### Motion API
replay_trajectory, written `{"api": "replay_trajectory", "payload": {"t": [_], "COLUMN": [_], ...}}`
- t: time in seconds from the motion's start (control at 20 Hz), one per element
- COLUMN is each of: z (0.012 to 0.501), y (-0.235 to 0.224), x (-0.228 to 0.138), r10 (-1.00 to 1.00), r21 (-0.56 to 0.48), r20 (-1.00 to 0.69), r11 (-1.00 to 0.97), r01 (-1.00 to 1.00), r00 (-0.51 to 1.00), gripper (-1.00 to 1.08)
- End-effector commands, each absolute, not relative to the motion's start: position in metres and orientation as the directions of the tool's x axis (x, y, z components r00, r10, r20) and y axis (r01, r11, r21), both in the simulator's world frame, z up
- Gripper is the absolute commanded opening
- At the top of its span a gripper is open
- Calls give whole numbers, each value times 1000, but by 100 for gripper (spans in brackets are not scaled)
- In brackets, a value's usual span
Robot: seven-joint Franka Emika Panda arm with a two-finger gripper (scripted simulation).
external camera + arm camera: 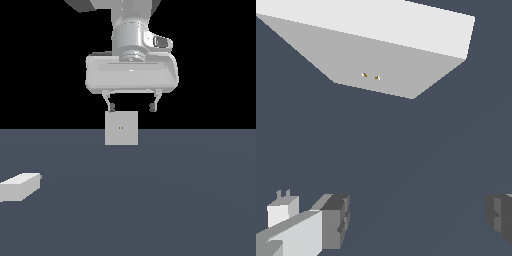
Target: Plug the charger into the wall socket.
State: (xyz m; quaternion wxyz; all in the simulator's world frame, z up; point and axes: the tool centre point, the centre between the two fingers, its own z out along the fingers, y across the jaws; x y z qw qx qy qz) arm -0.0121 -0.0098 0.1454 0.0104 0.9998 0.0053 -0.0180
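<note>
Charger lies flat on dark floor nearest camera, at exterior view's left edge, partly cut off. Well apart from gripper and socket. In wrist view, charger shows behind one fingertip, two prongs visible.

Gripper hangs in air, fingers spread wide, nothing between them.

Wall socket stands upright farther back, below gripper, two yellowish holes at centre.

Wide-open gripper is held above bare dark grey floor; nothing found between fingers. Upright light grey square plate stands ahead. Off-white rectangular block lies well aside.
</note>
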Motion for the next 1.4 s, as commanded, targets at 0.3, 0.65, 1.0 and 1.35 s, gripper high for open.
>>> {"api": "replay_trajectory", "payload": {"t": [0.3, 0.65, 1.0, 1.35], "z": [142, 129, 106, 81], "y": [-3, 26, 76, 125], "x": [-17, -33, -62, -89], "r10": [12, 17, 26, 35], "r21": [20, 15, 7, 0], "r20": [-30, -7, 33, 73], "r11": [-1000, -1000, -1000, -999], "r01": [12, 17, 26, 35], "r00": [999, 1000, 999, 997], "gripper": [100, 100, 100, 100]}}
